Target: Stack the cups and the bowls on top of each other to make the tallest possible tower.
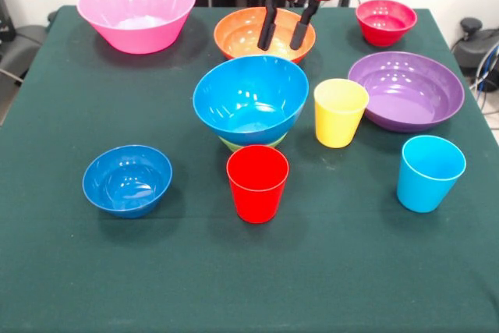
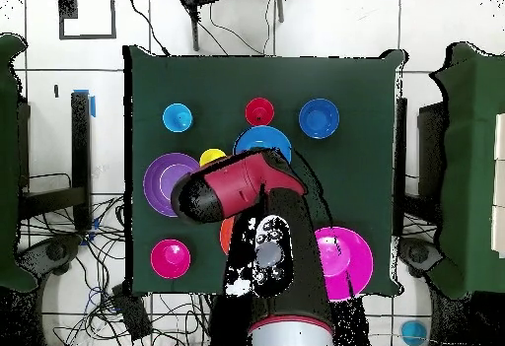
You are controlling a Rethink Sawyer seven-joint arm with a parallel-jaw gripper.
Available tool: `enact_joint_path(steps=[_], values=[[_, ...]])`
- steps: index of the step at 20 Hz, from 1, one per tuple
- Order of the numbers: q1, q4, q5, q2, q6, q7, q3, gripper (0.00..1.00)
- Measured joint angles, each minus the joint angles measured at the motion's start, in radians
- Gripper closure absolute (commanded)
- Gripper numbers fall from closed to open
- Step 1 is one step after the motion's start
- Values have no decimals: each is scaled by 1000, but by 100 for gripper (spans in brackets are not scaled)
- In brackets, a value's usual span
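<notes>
My gripper (image 1: 281,46) hangs open and empty over the orange bowl (image 1: 240,34) at the back of the table. The large blue bowl (image 1: 249,97) sits on the green bowl (image 1: 232,144), of which only a sliver of rim shows. The red cup (image 1: 257,183) stands just in front of them and the yellow cup (image 1: 340,111) to their right. The sky-blue cup (image 1: 429,172) stands at the front right and the small blue bowl (image 1: 127,179) at the front left. In the overhead view my arm (image 2: 237,189) hides the gripper and most of the orange bowl.
The pink bowl (image 1: 136,9) stands at the back left, the small red bowl (image 1: 385,21) at the back right, and the purple bowl (image 1: 405,90) at the right. The dark green tablecloth (image 1: 78,271) covers the table. Cables lie on the floor around it (image 2: 89,263).
</notes>
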Motion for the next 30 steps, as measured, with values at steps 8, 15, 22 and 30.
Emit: enact_joint_path(steps=[8, 15, 22, 30], values=[[-24, 3, 20, -45, 2, 0, 37, 0], [-89, 3, 48, -77, 14, 0, 77, 0], [-171, -3, 59, -98, 80, 0, 121, 0], [-211, -44, 57, -86, 108, 0, 163, 0]])
